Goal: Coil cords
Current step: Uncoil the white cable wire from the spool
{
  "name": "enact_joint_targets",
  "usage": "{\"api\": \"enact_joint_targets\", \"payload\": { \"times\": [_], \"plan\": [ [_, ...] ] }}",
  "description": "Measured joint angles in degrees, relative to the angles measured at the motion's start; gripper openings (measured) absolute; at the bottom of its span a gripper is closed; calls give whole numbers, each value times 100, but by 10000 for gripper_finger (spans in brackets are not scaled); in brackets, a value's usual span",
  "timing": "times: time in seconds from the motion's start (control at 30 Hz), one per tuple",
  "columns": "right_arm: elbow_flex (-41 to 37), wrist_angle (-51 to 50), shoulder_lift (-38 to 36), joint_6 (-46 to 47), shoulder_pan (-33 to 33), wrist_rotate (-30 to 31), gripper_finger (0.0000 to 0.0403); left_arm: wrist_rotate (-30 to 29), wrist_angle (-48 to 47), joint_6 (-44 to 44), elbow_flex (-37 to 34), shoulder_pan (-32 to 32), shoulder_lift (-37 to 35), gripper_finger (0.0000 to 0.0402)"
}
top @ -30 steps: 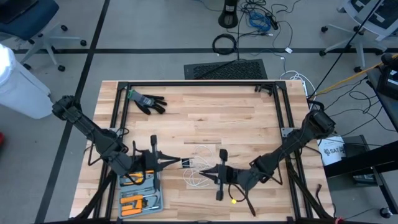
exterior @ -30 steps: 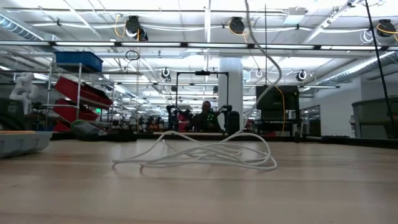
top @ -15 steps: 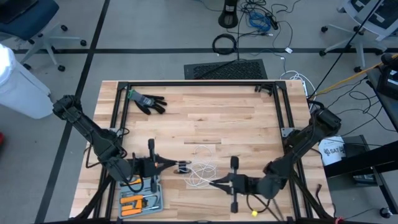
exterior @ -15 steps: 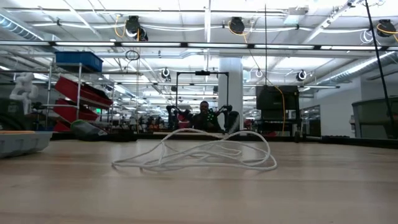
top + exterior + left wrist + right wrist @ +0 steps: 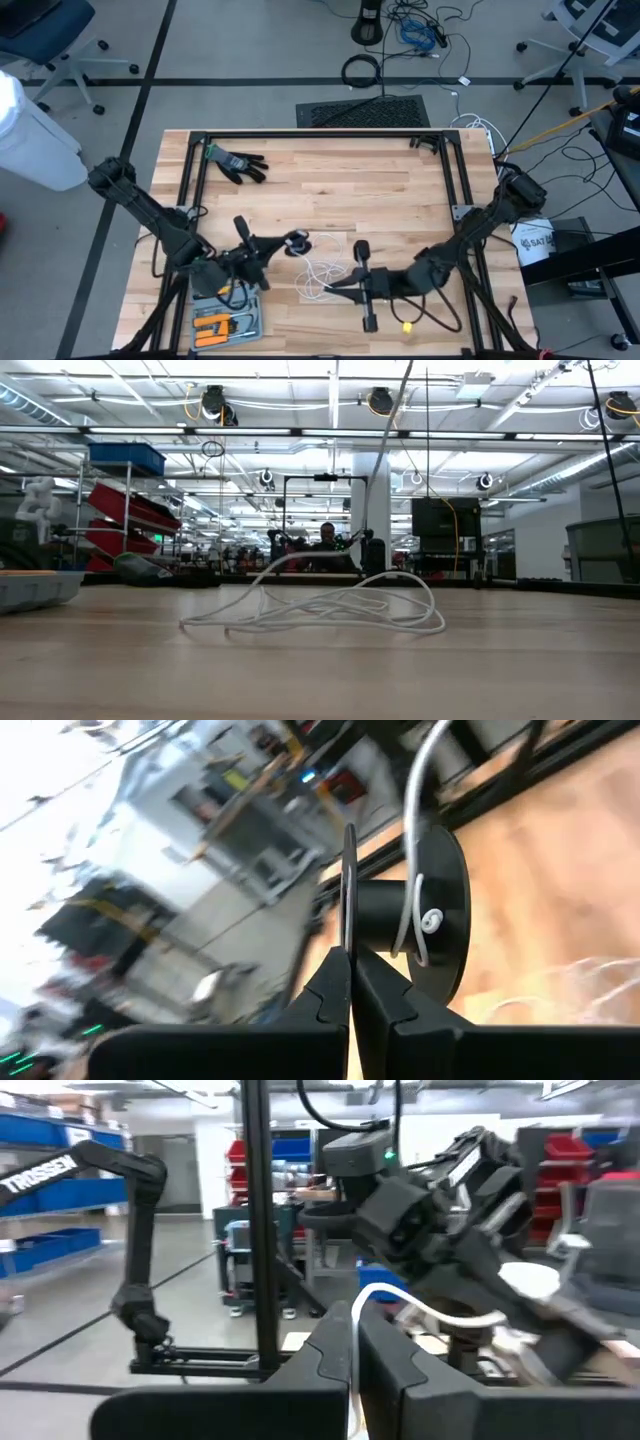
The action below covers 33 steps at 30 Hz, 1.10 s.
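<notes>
The cord (image 5: 318,272) is thin and white; most of it lies in loose loops (image 5: 330,610) on the wooden table, and one strand rises out of the low view. A small black spool (image 5: 298,240) hangs above the table left of the loops, with a few turns of cord on its hub (image 5: 408,920). My left gripper (image 5: 286,246) is shut on the spool. My right gripper (image 5: 333,285) is on the loops' near right side and is shut on the cord. Neither gripper shows in the low view. My left gripper pinches the rim of the spool's thin near flange (image 5: 348,910) between its two fingers. The fingers come about level from the table's left. The spool is lifted clear of the table, its axle lying across the fingers. My right gripper pinches a single strand of the cord (image 5: 362,1302) between its fingertips. It comes about level from the table's right. From the fingers the strand (image 5: 440,1316) arcs loosely across to the spool.
A black glove (image 5: 236,162) lies at the far left of the table. A tray with orange tools (image 5: 224,318) sits at the near left, under my left arm. A black frame (image 5: 320,134) runs around the table top. The middle and far right of the table are bare wood.
My left gripper has rolled about its own axis and swung the spool a little toward the far edge. My right gripper drew back toward the near right, then came back toward the loops and rose, keeping hold of the cord. The strand above the pile has gone straighter.
</notes>
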Motion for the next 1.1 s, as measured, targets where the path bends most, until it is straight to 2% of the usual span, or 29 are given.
{"api": "enact_joint_targets", "payload": {
  "times": [0.13, 0.23, 0.5, 0.7, 0.97, 1.1],
  "plan": [
    [-1, -42, 118, 244, -296, -279, 0, -617, 201, 9, 0, 142, 136, 0],
    [-1, -108, 291, 363, -452, -292, 0, -762, 376, 9, 0, 203, 155, 0],
    [-1, -161, 723, 813, -735, -306, 0, -815, 645, 32, 0, 209, 157, 0],
    [-1, -44, 1102, 1261, -885, -720, 0, -830, 1242, 166, 0, 268, 157, 0],
    [1, -227, 1274, 1396, -878, -690, 0, -757, 2036, 506, 0, 218, 137, 0],
    [1, -570, 1274, 1396, -878, -321, 0, -422, 2239, 493, 0, 111, 137, 0]
  ]
}}
